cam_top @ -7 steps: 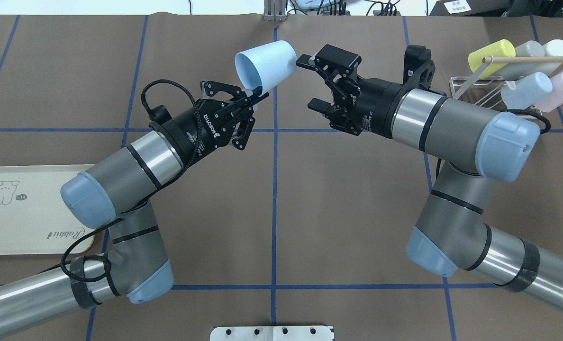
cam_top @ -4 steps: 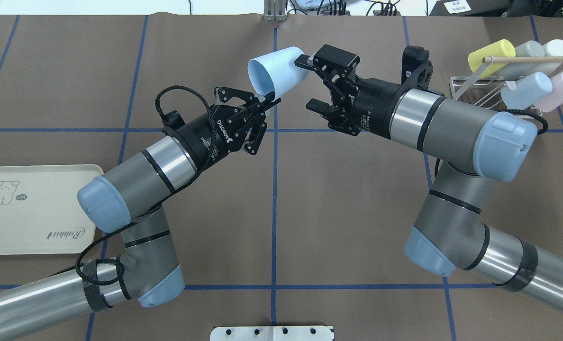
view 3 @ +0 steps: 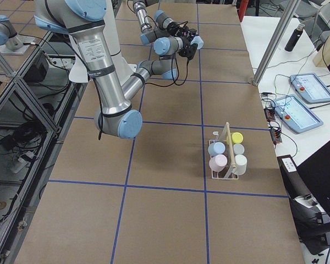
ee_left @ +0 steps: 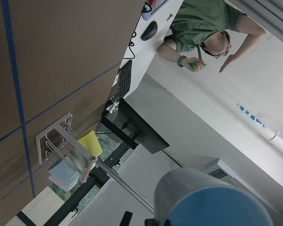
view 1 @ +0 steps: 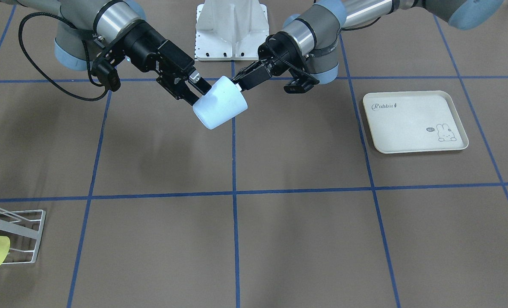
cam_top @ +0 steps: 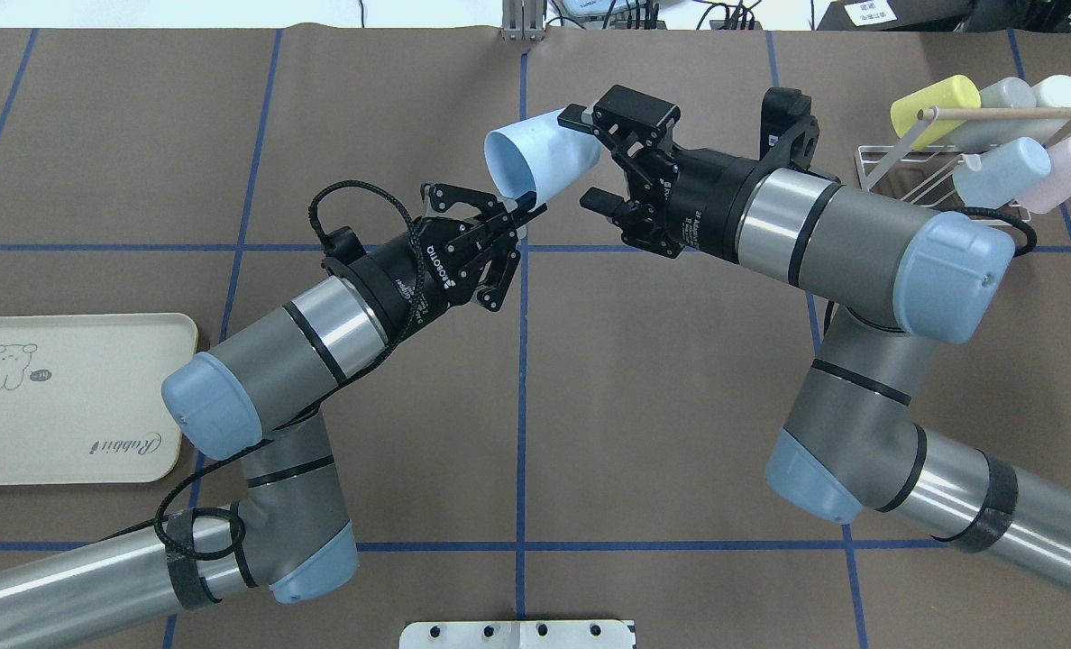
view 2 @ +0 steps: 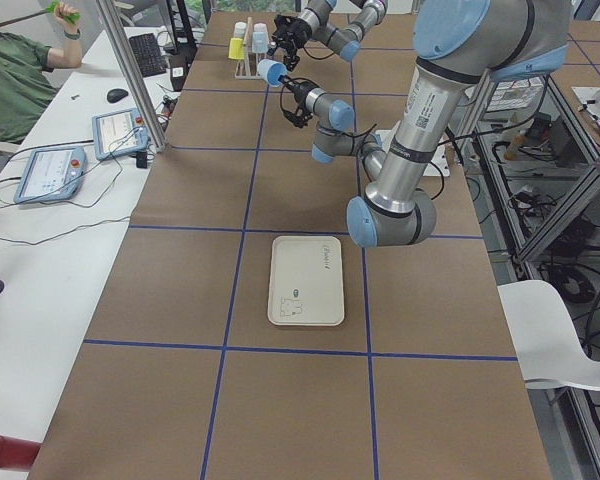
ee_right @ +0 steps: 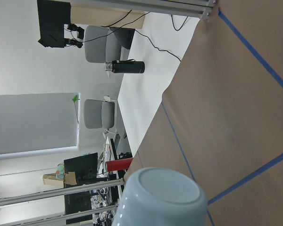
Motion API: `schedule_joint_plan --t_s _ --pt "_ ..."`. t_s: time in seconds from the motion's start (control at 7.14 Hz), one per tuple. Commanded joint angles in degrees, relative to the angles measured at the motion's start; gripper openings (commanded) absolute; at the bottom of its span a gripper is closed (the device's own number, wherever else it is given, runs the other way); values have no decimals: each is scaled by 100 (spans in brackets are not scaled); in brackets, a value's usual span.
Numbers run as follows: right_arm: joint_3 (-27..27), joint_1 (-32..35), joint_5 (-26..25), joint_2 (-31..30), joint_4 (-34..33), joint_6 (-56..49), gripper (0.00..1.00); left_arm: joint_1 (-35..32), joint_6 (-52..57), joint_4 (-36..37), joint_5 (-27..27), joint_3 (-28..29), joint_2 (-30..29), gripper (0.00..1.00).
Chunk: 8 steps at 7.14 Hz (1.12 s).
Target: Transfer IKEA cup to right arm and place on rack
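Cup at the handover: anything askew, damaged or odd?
Nothing stands out. The light-blue cup is tilted in mid-air, its rim pinched by the left gripper and its base inside the open right gripper. The rack stands upright.

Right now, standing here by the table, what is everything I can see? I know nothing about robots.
Held cup: one, light blue, in the air over the table's far middle, between the two grippers.
Rack: one, white wire, far corner on the robot's right.
Racked cups: five, yellow, grey, white, blue, pink, on the rack.
Tray: one, cream, rabbit print, on the robot's left.
Table: one, brown, blue tape lines.
Person: one, green shirt, at the side desk.
Left gripper: one, black, thin fingers shut on the cup's rim.
Right gripper: one, black, open around the cup's base.
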Motion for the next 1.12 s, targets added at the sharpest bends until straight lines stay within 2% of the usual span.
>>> schedule_joint_plan --t_s 0.0,0.42,0.56,0.7,0.84,0.98 --pt "-69 0 0 6 0 -9 100 104 3 9 105 -3 -79 0" --pt "-78 0 0 40 0 0 98 174 30 18 124 -4 -106 0" --pt "-87 0 0 84 0 0 73 174 21 18 124 -3 -106 0" --pt "-130 0 -9 119 0 -9 5 174 21 26 115 -3 -106 0" --pt "-192 0 0 129 0 -9 0 174 30 26 106 -3 -97 55" --pt "-192 0 0 120 0 -17 0 174 195 26 115 -12 -97 100"
